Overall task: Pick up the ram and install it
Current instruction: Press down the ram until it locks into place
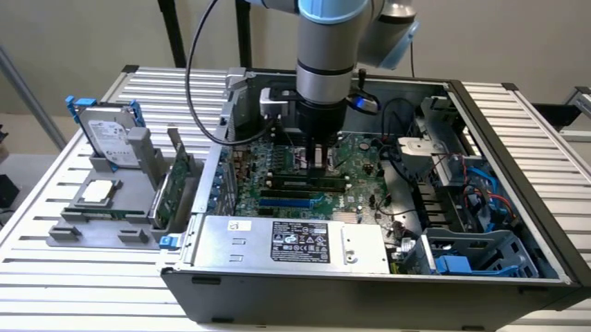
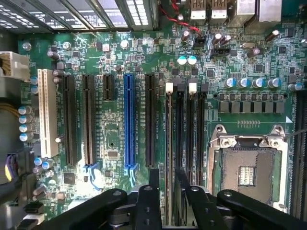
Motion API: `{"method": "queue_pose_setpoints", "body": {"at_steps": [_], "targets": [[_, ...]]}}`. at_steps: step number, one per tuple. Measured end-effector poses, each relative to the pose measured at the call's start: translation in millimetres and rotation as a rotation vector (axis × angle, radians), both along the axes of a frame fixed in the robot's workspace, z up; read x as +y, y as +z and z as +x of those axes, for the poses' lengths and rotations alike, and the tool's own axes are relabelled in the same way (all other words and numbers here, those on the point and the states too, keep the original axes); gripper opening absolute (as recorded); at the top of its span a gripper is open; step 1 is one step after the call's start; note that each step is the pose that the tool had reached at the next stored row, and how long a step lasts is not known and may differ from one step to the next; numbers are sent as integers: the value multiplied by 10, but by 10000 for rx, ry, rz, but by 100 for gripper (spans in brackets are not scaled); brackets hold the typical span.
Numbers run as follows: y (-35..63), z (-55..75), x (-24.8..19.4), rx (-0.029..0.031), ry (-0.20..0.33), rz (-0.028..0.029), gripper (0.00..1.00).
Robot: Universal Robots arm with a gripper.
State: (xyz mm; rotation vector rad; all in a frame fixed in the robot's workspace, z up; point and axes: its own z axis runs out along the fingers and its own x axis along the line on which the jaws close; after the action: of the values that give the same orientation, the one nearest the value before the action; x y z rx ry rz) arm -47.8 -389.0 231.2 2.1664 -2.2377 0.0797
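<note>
The gripper is seen clamped on the ram, held edge-on over the memory slots of the motherboard inside the open case; if it is pressed down tilted or off-line, the stick could be jammed, or the white latch left unclosed.

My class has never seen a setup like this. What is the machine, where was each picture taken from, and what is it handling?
The machine is a robot arm ending in a gripper. The exterior view looks from outside at an open computer case on a slatted table; a grey holder beside it keeps a hard drive. The wrist view looks from the arm onto the motherboard. The gripper hangs over the memory slots, with a thin board edge-on beneath it, apparently the ram.
</note>
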Motion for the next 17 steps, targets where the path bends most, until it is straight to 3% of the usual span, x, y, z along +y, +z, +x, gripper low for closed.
{"method": "queue_pose_setpoints", "body": {"at_steps": [4, 5, 17], "targets": [[141, 0, 0, 0, 0, 0, 100], [152, -3, 0, 0, 1, -1, 0], [153, -6, 0, -1, 0, 0, 0]]}}
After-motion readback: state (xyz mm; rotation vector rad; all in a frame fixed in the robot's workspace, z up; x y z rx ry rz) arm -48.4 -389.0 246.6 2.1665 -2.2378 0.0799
